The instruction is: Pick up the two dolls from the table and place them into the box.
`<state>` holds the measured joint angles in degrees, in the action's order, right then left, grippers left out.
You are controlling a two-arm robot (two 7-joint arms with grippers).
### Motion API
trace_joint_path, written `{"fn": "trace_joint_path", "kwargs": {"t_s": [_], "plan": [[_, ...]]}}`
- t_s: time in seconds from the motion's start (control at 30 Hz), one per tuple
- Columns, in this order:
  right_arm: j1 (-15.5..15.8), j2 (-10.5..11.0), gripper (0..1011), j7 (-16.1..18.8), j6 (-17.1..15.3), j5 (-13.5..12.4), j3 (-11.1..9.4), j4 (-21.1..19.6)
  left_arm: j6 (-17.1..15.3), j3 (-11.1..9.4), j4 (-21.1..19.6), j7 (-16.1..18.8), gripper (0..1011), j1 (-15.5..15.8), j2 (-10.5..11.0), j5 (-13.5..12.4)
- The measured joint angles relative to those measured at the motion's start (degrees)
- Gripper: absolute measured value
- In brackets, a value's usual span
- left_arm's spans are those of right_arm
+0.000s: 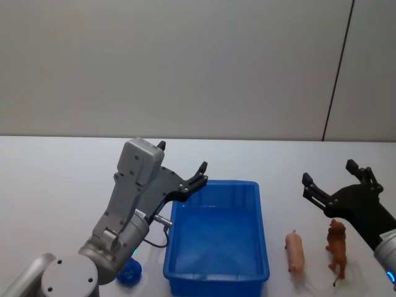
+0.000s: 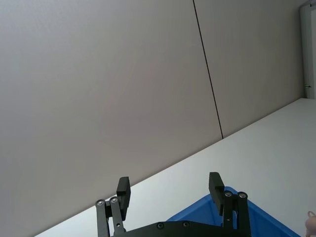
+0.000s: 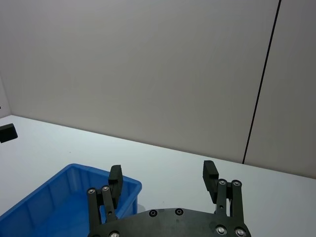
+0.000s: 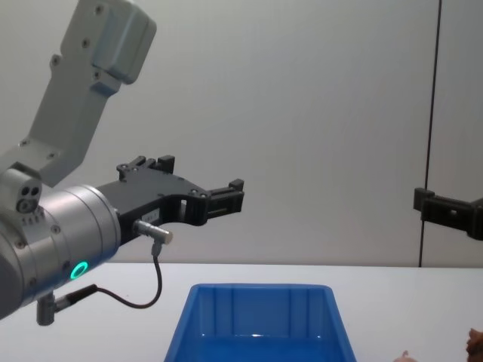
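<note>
head view: left gripper (image 1: 182,158), jaws spread wide and empty, hangs left of centre by the blue box (image 1: 216,276). right gripper (image 1: 329,172), equally open, hovers lower right above the brown doll (image 1: 337,247); the pink doll (image 1: 295,250) lies between it and the box on the white table (image 1: 49,185).

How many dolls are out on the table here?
2. The pink doll lies on the table just right of the box; the brown doll stands right of the pink one. The box's interior looks empty.
</note>
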<state>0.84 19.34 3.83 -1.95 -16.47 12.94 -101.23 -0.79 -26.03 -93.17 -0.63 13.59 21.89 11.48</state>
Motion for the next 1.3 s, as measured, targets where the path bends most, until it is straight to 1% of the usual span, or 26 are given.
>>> {"fn": "trace_joint_path", "kwargs": {"t_s": [0.73,0.97,1.3], "plan": [[-0.1,-0.1,1001,0.0,-0.1,0.0,0.0,0.1,0.0,0.0,0.0,0.0,1002,0.0,0.0,0.0],[-0.8,-0.5,1001,-0.8,-1.7,0.4,-0.2,0.8,0.0,0.0,0.0,0.0,1001,0.0,0.0,0.0],[-2.5,-1.4,1001,-2.3,-6.2,1.6,-0.3,3.1,0.0,0.0,0.0,0.0,1002,0.0,0.0,0.0]]}}
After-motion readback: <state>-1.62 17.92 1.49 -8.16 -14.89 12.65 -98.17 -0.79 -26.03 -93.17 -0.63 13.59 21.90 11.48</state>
